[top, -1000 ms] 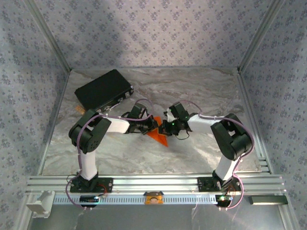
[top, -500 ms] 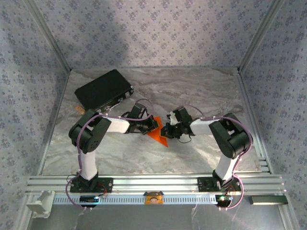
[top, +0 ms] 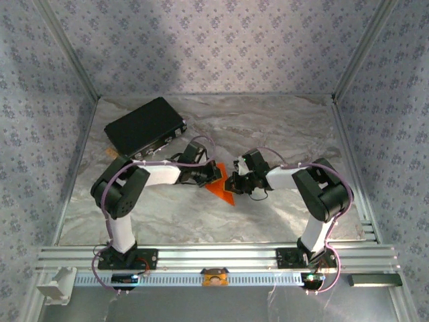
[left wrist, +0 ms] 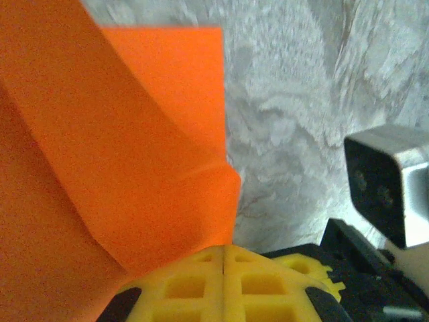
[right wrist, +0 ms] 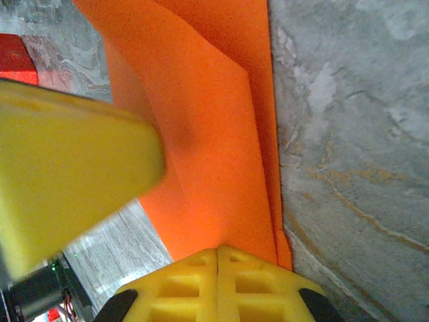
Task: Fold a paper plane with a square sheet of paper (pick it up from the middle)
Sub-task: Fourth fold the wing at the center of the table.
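Top view, folded orange paper (top: 221,190) right of and nearer than the black case (top: 144,125), left gripper (top: 213,176) and right gripper (top: 232,182) meeting on it, left elbow a touch lower than before, left wrist, jaws clamped on the paper, right wrist, same deal, pinching its edge

Paper (top: 220,189) on table (top: 268,127) centre — case (top: 144,125) behind-left

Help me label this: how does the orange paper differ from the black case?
The orange paper is thin and folded; the black case is a thick box. The paper is smaller than the case. The left gripper and right gripper pinch the paper mid-table; the case lies untouched, far left. Both are straight-edged.
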`<state>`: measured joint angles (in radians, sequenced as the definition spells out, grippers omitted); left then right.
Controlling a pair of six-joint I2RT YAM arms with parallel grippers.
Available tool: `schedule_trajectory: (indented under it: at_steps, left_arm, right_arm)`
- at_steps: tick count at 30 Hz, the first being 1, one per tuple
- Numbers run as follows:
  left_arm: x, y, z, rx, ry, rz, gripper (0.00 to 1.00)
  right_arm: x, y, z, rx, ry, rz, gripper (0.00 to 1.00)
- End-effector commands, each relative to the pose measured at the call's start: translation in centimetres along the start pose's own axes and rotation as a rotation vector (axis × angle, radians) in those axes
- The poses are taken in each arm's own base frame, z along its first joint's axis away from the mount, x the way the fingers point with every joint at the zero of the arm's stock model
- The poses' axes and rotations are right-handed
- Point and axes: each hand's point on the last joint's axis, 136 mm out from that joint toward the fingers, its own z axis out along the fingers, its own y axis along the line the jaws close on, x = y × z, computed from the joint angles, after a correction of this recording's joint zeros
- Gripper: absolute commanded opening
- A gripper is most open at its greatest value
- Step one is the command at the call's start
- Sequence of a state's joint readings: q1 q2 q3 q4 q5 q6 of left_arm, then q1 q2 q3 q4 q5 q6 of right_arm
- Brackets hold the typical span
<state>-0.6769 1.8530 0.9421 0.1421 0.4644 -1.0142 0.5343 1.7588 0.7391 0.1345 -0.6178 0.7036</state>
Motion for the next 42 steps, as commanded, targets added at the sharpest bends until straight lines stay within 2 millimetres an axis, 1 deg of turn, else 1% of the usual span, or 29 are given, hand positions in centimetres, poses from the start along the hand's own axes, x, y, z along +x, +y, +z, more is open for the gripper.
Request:
schedule_trajectory:
  at_steps: [1,5,8,12,16,23,32,38,42]
  left_arm:
    - [1.1,1.1,1.2,-0.040,0.058,-0.023,0.00]
    - [0.6,3.9,1.8,-0.130,0.045,-0.064,0.00]
    - [-0.6,4.8,1.7,-0.142,0.015,-0.091,0.00]
    - [-2.4,4.9,0.9,-0.148,-0.010,-0.087,0.00]
    - [-3.7,5.0,0.3,-0.158,-0.021,-0.076,0.00]
    - [-5.9,6.2,-0.3,-0.173,-0.037,-0.088,0.00]
    - [-8.7,7.4,-1.8,-0.209,-0.074,-0.104,0.00]
    - [-10.3,7.0,-2.1,-0.235,-0.087,-0.099,0.00]
    - [-10.6,6.5,-2.8,-0.234,-0.110,-0.096,0.00]
  right_arm:
    - [2.7,-4.1,0.0,0.134,0.062,0.105,0.02]
    - [2.7,-4.1,0.0,0.133,0.063,0.103,0.01]
    - [2.9,-4.4,0.0,0.145,0.068,0.108,0.01]
    - [3.1,-4.4,0.0,0.147,0.073,0.103,0.00]
    - [3.1,-4.4,-0.1,0.147,0.072,0.099,0.00]
    - [3.3,-4.4,0.0,0.145,0.080,0.099,0.00]
    - [3.5,-4.4,-0.1,0.143,0.088,0.094,0.00]
    - [3.7,-4.5,-0.1,0.141,0.097,0.085,0.00]
    - [3.7,-4.4,-0.1,0.140,0.098,0.082,0.00]
